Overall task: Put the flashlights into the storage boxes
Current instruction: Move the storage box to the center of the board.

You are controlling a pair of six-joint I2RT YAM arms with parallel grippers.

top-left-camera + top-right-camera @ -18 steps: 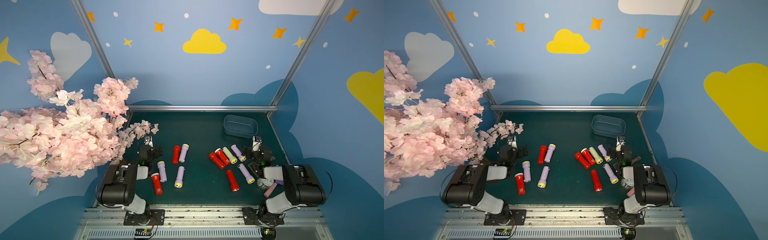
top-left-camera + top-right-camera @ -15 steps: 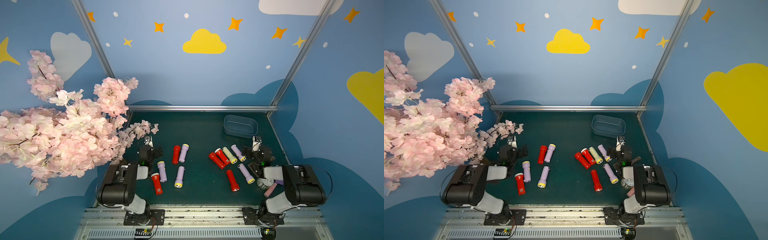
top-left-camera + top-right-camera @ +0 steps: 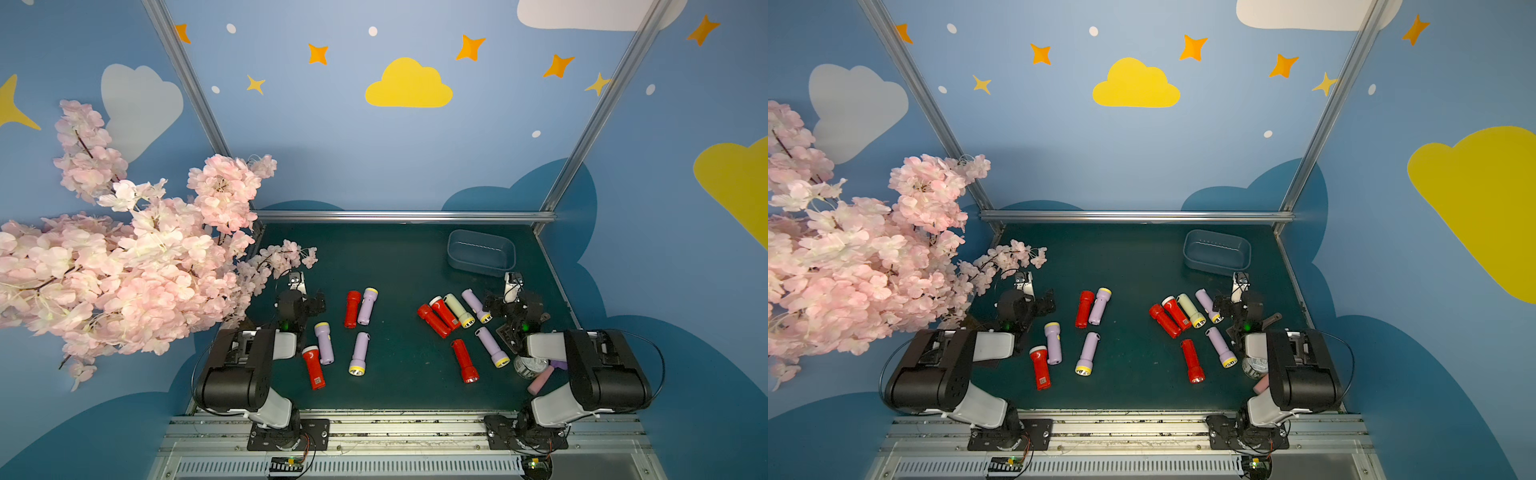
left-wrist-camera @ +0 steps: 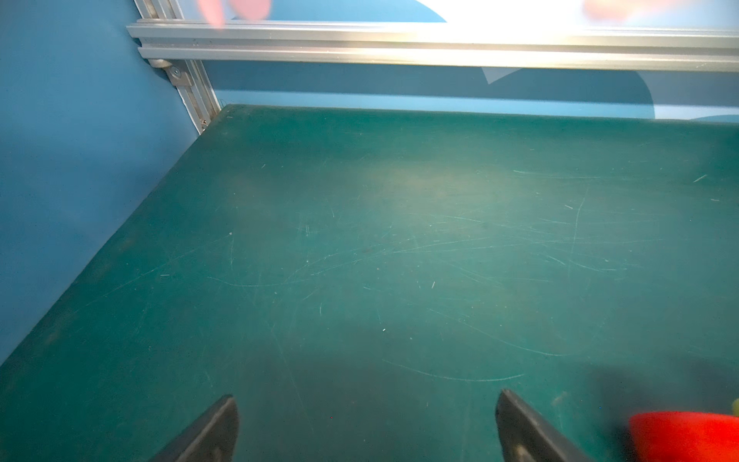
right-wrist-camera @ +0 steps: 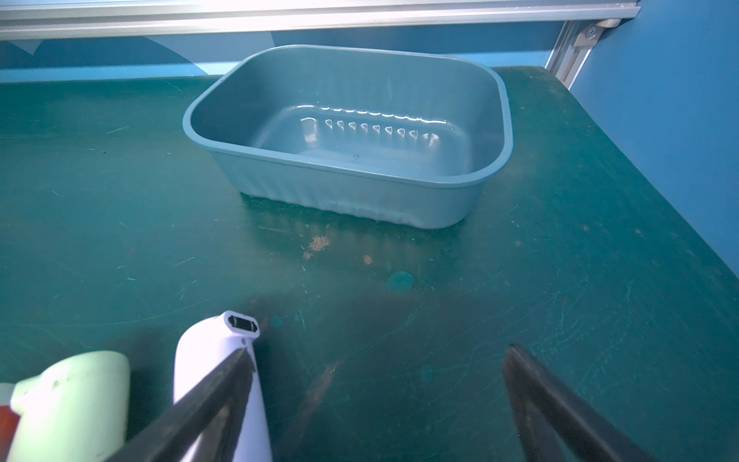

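storage box (image 5: pixel 352 188): glossy ribbed plastic | table (image 5: pixel 560 280): matt, scratched | flashlights (image 3: pixel 455 309): smooth plastic

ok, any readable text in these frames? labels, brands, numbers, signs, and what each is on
No text can be read in any view.
Pale sticker on the left group's red flashlight: too small to read.
Pale sticker on a second red flashlight, right group: too small to read.
Storage bin: moulded ribs only, no marking seen.
Walls: stars and clouds, no lettering.
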